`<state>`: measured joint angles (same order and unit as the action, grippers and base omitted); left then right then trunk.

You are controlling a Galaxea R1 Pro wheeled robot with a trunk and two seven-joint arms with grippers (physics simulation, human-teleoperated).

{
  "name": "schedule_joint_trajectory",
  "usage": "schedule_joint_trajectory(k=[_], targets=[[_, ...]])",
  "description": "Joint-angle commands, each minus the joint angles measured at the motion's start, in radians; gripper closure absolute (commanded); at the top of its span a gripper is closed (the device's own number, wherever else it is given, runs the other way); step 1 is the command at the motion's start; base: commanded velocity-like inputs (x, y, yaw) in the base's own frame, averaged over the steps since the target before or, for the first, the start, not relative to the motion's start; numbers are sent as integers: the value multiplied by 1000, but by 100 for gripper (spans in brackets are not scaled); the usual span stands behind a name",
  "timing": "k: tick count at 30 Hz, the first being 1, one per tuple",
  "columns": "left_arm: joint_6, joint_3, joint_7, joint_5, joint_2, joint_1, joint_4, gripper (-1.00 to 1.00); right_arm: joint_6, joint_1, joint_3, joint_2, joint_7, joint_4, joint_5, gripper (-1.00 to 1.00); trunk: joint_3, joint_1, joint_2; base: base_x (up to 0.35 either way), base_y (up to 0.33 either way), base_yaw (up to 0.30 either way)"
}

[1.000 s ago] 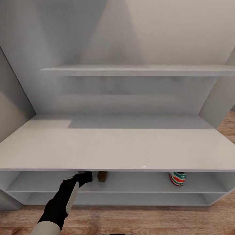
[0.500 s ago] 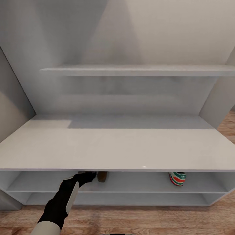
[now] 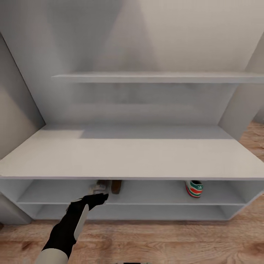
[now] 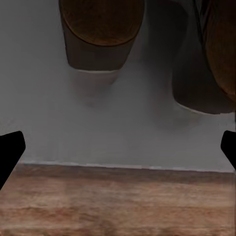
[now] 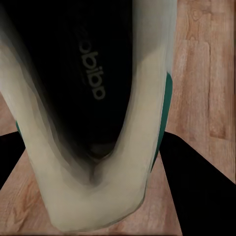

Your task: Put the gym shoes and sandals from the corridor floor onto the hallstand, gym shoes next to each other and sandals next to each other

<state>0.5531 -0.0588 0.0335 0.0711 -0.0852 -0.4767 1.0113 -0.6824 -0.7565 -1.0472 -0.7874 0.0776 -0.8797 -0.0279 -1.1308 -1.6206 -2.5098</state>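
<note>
The hallstand (image 3: 132,157) is a low grey bench with two open shelves. On its upper shelf the two brown sandals (image 3: 99,187) (image 3: 116,186) stand side by side at centre-left, and one gym shoe (image 3: 193,188) stands to the right. My left gripper (image 3: 101,198) hangs just in front of the sandals, apart from them. In the left wrist view it (image 4: 118,147) is open and holds nothing, with both sandal heels (image 4: 101,29) (image 4: 221,49) ahead on the shelf. My right gripper (image 5: 98,167) is shut on the second gym shoe (image 5: 88,98), held above the corridor floor (image 5: 206,73).
A floating shelf (image 3: 154,77) crosses the tall back panel above the bench top. The lower shelf (image 3: 146,212) holds nothing. Side walls close in at left and right, and wood flooring (image 3: 146,242) runs in front of the unit.
The head view has pulled back, so more of the shelf openings and floor show. My left gripper has come out from under the bench top, and the second sandal now shows beside the first.
</note>
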Motion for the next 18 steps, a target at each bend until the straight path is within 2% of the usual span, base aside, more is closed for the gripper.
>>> schedule_joint_trajectory(k=[1, 18], targets=[[6, -4, 3, 7, -1, 0, 1, -100, -5, -1, -1, 0, 2, -1, -3, 100, -1, 1, 0, -339, 0, 0], [-17, -1, 6, 8, -2, 0, -3, -100, -5, -1, 1, 1, 1, -1, -3, 100, -1, 1, 0, -341, 0, 0]])
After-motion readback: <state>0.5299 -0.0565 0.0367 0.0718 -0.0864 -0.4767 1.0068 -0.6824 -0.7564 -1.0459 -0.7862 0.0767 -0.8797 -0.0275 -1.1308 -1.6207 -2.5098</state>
